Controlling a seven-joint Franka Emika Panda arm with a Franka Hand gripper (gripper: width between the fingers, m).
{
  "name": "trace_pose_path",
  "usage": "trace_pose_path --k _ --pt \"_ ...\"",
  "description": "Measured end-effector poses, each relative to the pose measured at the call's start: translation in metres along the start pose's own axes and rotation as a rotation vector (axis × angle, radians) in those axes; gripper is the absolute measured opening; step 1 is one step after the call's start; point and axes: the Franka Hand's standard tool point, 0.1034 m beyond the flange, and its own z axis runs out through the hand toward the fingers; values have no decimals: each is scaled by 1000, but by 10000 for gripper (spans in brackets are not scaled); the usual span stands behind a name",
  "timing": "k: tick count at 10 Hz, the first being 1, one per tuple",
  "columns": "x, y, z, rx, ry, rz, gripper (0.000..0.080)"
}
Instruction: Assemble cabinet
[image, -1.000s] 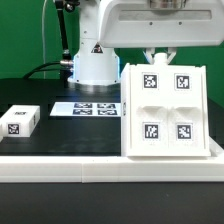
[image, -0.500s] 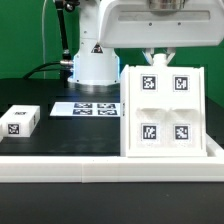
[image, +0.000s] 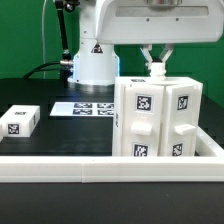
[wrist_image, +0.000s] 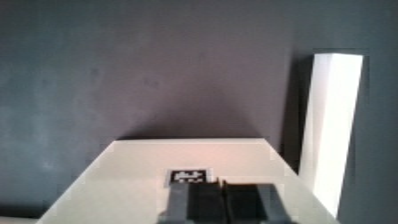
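Note:
The cabinet (image: 158, 118) is a large white box with square black-and-white tags. It stands on the black table at the exterior view's right, with its two-door front turned toward the camera. My gripper (image: 155, 67) comes down from above onto its top edge, and its fingers meet at a small white part there. In the wrist view the dark fingers (wrist_image: 210, 205) lie close together over the cabinet's white face (wrist_image: 169, 165), next to a small tag (wrist_image: 191, 177). The gripper looks shut on nothing.
A small white block with a tag (image: 20, 120) lies at the exterior view's left. The marker board (image: 88, 107) lies flat in front of the white robot base (image: 92, 62). A white rim (image: 100, 166) borders the table's front. A white strip (wrist_image: 334, 120) shows in the wrist view.
The cabinet has turned from flat face-on to slightly angled toward the camera and now looks lower. The gripper stays on its top edge.

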Motion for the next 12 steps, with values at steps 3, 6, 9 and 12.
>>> trace_pose_path --k 3,6,9,12 --pt "-1 0 1 0 -2 0 163" --pt "-1 0 1 0 -2 0 497" --pt "-1 0 2 -1 5 5 762" --pt "-27 3 22 -8 100 78 798"
